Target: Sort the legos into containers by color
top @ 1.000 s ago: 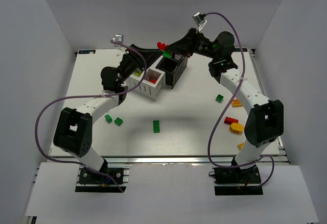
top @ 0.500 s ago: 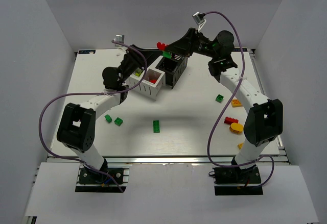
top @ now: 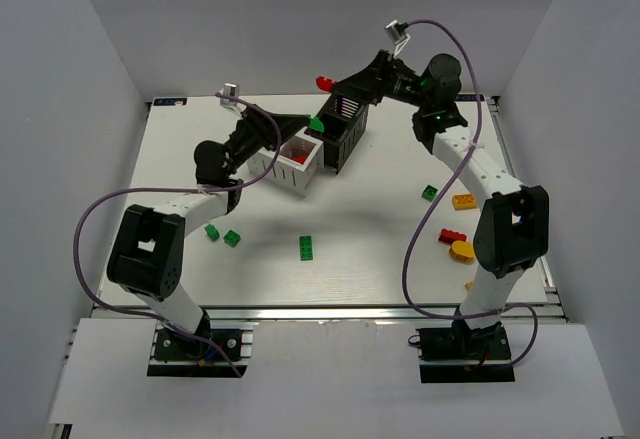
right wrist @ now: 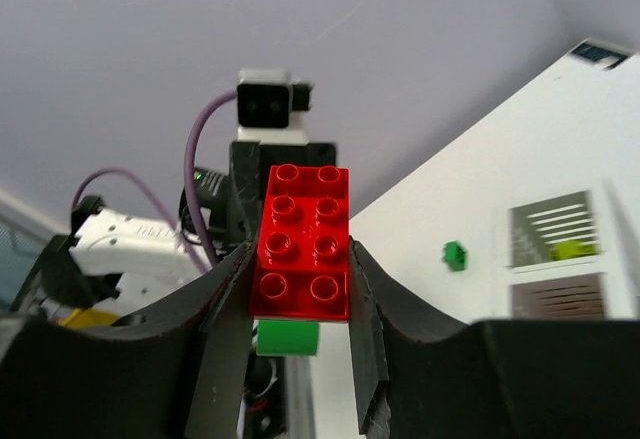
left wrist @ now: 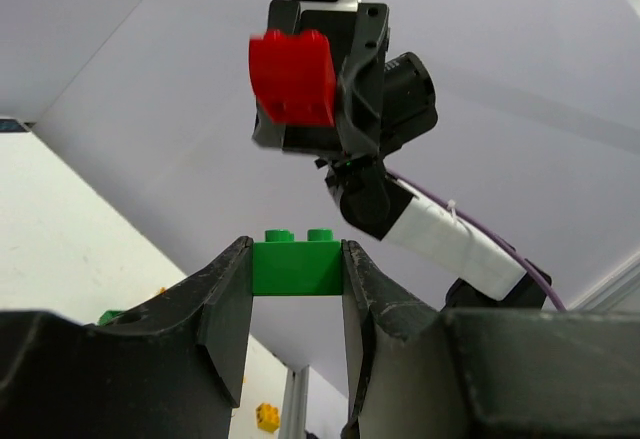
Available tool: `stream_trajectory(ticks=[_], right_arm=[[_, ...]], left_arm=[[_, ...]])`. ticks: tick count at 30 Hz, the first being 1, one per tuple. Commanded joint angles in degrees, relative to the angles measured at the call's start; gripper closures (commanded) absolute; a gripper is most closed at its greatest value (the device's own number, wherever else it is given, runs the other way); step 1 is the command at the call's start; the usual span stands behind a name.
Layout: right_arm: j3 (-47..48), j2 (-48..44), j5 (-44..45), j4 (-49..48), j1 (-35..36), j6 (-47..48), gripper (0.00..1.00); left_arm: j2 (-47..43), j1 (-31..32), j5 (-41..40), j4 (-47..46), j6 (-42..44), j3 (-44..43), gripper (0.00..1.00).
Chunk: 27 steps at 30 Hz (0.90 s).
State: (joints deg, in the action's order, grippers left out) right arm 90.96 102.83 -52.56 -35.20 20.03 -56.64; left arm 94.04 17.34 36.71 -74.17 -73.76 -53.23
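Inside pale grey walls (top: 85,79), legos (top: 307,247) dot the white table (top: 370,221).

The black left gripper (left wrist: 296,257) grips a bright green brick (left wrist: 297,267) and the black right gripper (right wrist: 300,271) a glossy red brick (right wrist: 303,229), beside one white slatted box (top: 290,171) and one black slatted box (top: 345,144), while green bricks (top: 307,247) and orange-yellow bricks (top: 463,201) dot the white table (top: 380,219), the latter near its right edge.

Left tool (left wrist: 297,267) and right tool (right wrist: 300,284) aloft, facing each other, both gripping.
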Motion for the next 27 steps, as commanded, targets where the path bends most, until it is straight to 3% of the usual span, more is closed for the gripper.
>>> stream_trajectory(ticks=[1,6,10,13,17,20,22,27], right_arm=[[1.77,-1.22,2.98,-3.82,-1.93,1.53,1.00],[1.76,-1.05,3.07,-2.43,-2.19,4.95,1.00],[2.56,-1.40,4.03,11.42,-2.10,17.68,1.00],[2.82,-1.57,6.31,20.92,-1.84,28.58,1.00],[3.43,-1.05,9.48,31.05,0.26,41.94,1.00],[6.33,1.14,11.33,39.99,2.89,51.79,1.00],[8.61,3.25,12.99,43.80,4.57,58.44,1.00],[12.13,8.34,15.90,48.64,9.41,64.72,1.00]], left_arm=[[-3.77,-1.26,2.84,-1.59,-0.16,1.11,1.00],[-4.48,-2.22,3.54,0.51,0.98,2.87,1.00],[-7.02,-4.59,3.72,9.99,6.15,3.49,1.00],[-11.67,-6.97,2.41,25.35,17.45,1.83,1.00],[-16.15,-8.82,-2.51,52.90,30.73,-3.27,1.00],[-18.01,-9.08,-7.08,65.59,37.87,-6.96,1.00],[-19.59,-9.08,-9.54,71.32,40.34,-7.93,1.00],[-23.89,-9.17,-12.10,75.48,40.71,-6.45,1.00]])
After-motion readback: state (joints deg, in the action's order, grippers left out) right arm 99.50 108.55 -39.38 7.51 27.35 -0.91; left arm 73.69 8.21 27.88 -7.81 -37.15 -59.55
